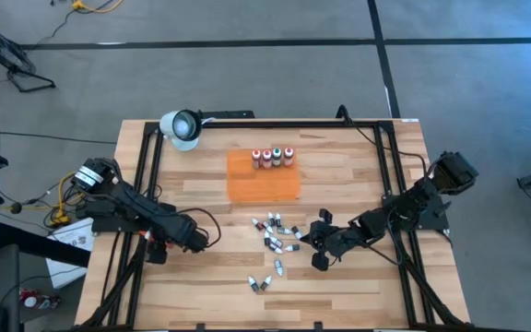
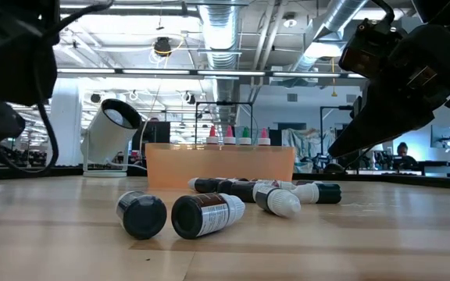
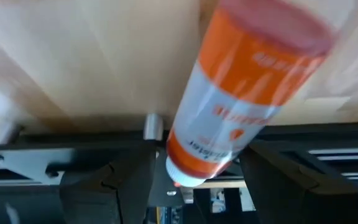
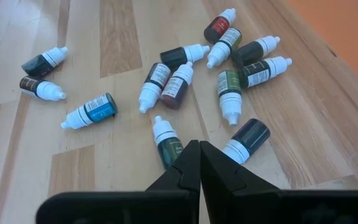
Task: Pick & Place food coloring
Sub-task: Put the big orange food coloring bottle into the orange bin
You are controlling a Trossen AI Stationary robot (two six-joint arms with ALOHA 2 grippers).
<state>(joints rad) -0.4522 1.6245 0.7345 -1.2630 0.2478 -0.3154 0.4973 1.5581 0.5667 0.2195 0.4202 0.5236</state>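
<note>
Lying scattered on the tabletop (image 1: 339, 286) just in front of the orange tray (image 1: 263, 183) are the small food coloring vials (image 1: 276, 235); four larger bottles (image 1: 273, 157) stand upright on the tray's far edge. Right gripper (image 1: 318, 247) hovers beside the vials, jaws together and empty. Left gripper (image 1: 199, 238), well left of the tray, has jaws apart around an orange-labelled bottle (image 3: 241, 99).

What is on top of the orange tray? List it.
Four upright bottles stand in a row along the far edge of the orange tray; the rest shows bare. Their bases are hidden in the low view.
</note>
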